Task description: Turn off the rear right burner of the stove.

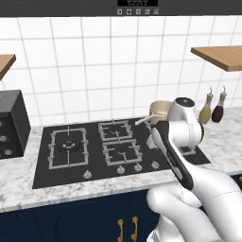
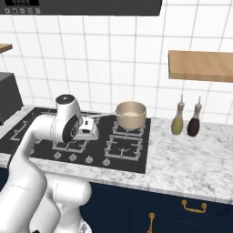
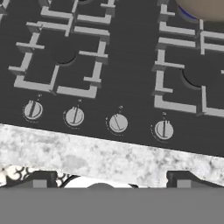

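The arm bends forward over the stove (image 1: 45,160), its hand turned down above the front edge. The gripper (image 3: 107,183) hangs over the marble counter (image 3: 100,155) just before the row of knobs (image 3: 118,123); its two tips stand well apart, holding nothing. The rear right burner (image 2: 131,132) lies at the back right of the black glass and carries a tan saucepan (image 2: 131,113), whose inside looks pale; its contents cannot be told.

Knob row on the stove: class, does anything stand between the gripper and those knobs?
Nothing visible does. In the hand view the gripper hangs above the marble counter edge, with the four silver knobs just ahead, uncovered on the stove.
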You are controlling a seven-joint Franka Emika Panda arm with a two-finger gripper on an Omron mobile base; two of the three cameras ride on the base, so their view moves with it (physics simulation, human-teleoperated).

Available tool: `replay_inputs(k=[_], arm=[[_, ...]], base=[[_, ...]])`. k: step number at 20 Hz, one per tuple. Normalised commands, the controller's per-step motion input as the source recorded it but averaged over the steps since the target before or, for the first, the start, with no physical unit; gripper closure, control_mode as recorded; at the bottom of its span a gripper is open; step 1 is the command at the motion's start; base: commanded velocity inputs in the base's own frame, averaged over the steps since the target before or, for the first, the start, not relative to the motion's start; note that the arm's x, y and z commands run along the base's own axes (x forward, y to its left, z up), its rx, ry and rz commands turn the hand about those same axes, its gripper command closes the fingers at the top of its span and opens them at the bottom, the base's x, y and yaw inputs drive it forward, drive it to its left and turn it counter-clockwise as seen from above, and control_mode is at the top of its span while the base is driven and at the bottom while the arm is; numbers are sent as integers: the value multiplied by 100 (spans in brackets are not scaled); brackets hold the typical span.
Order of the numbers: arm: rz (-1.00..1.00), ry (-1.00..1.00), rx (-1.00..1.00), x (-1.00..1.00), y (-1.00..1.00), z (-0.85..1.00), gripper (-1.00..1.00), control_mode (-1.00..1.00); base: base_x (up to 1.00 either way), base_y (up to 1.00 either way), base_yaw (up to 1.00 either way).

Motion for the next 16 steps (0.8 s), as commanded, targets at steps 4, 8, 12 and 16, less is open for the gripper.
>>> replay_inputs(k=[4,8,12,16], arm=[[6,-1,-5,12,0,-31,-100,-100],[6,1,0,11,0,-21,-100,-100],[2,8,-1,21,0,-33,-100,-100],[4,10,-4,18,0,-49,-100,-100]], base=[[0,0,0],[0,0,0],[0,0,0],[0,0,0]])
